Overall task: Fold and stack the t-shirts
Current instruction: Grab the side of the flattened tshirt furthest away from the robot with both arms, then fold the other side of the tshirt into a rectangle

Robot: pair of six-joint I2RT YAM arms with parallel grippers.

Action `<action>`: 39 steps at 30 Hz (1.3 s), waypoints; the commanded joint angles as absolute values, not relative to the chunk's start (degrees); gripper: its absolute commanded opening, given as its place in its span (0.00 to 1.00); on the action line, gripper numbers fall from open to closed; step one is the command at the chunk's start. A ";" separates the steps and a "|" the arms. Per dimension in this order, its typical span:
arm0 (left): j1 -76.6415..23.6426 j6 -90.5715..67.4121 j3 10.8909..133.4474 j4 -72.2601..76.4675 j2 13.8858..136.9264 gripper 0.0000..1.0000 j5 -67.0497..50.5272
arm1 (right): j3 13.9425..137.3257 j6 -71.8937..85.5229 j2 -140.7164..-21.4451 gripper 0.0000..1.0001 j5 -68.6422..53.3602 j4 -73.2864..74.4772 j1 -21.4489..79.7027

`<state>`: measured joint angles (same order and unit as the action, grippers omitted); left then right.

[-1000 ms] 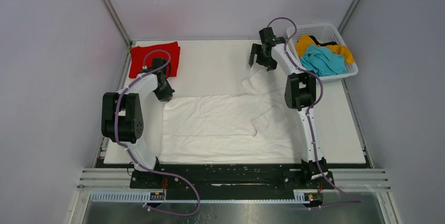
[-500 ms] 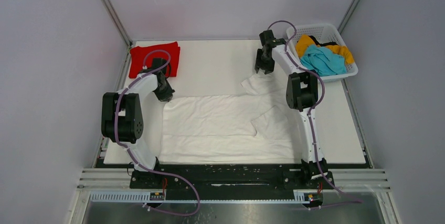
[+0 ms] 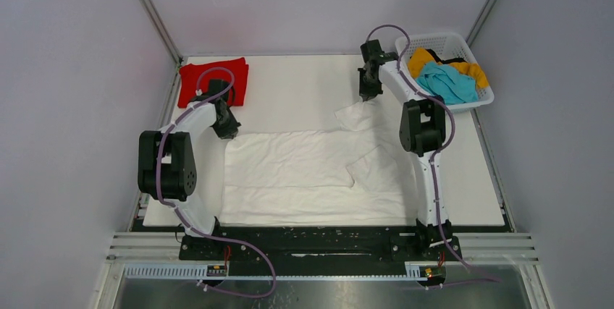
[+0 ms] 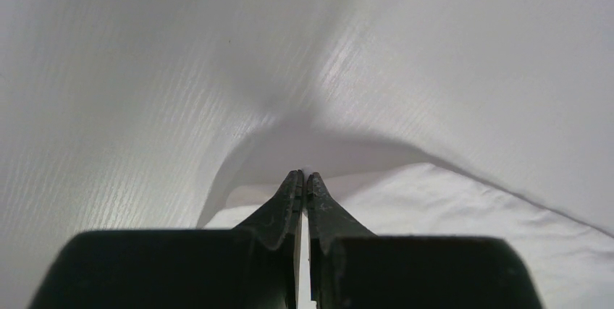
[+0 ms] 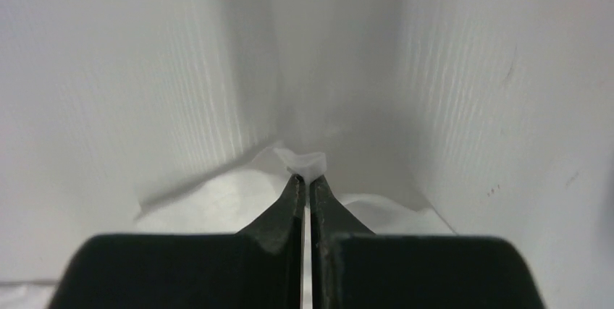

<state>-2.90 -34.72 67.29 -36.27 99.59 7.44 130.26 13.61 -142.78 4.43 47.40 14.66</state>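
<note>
A large white t-shirt (image 3: 304, 171) lies spread over the middle of the table. My left gripper (image 3: 229, 130) is shut on its far left corner; in the left wrist view the jaws (image 4: 305, 176) meet on a thin edge of white cloth (image 4: 470, 208). My right gripper (image 3: 368, 96) is shut on the far tip of the shirt's right sleeve (image 3: 356, 115); in the right wrist view a small white fold (image 5: 305, 159) pokes out past the closed jaws (image 5: 305, 178). A folded red t-shirt (image 3: 213, 81) lies at the back left, apart from both grippers.
A white lattice basket (image 3: 484, 96) stands at the back right corner, holding a teal shirt (image 3: 445, 83) and an orange-yellow shirt (image 3: 423, 59). The white table top (image 3: 289, 85) shows bare between the red shirt and the right gripper. Grey walls enclose the table.
The right gripper went from wide open to shut on the sleeve tip and shifted slightly right. The left arm and its grip have not changed.
</note>
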 commanded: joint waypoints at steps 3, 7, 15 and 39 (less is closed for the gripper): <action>-3.23 -34.94 64.82 -34.06 92.68 0.00 6.41 | 106.53 7.16 -119.53 0.00 0.25 35.00 15.82; -4.05 -35.60 61.89 -33.53 88.94 0.00 7.14 | 90.36 6.06 -107.45 0.00 0.15 29.89 16.95; -5.43 -38.40 54.34 -31.48 80.48 0.00 7.03 | 70.61 6.48 -88.12 0.00 -0.28 29.04 20.30; -5.47 -47.91 36.57 -34.64 54.49 0.00 14.10 | 48.42 13.60 -49.91 0.01 4.08 45.65 24.26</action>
